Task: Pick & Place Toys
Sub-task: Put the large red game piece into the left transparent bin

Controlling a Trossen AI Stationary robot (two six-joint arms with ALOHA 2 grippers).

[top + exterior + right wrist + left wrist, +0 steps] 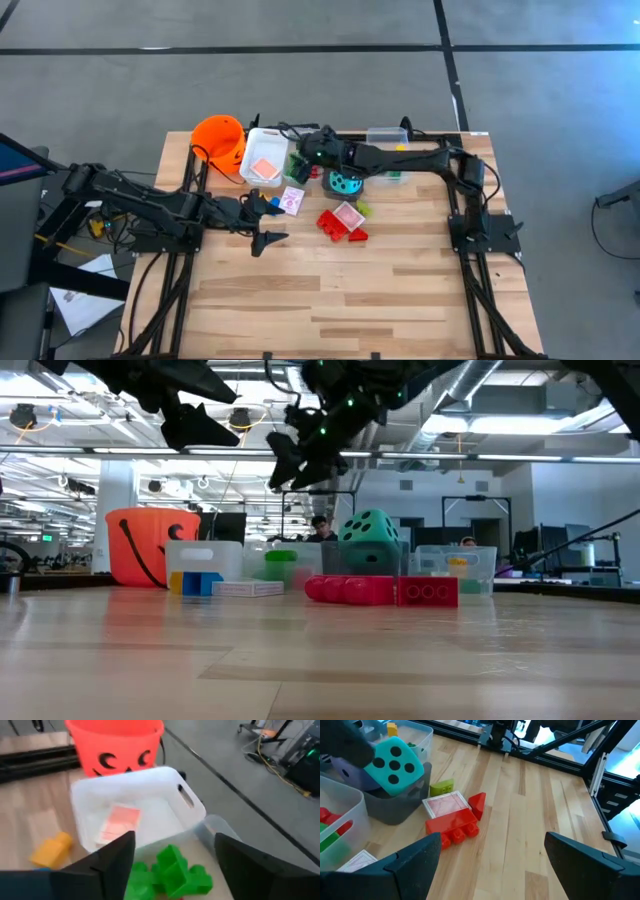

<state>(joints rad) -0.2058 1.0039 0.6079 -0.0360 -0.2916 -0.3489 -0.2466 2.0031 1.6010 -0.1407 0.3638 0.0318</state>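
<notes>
Hovering over the far bins, the right gripper [172, 851] has its jaws parted and empty, a green brick [175, 870] lying directly below and between them in a clear bin [212, 827]; beside it the white bin [180, 795] holds a pink-white card [117, 822]; the left gripper [262, 222], jaws wide and empty, waits nearer the red bricks [335, 225] on the tabletop [400, 280], so those look like its pick.
</notes>
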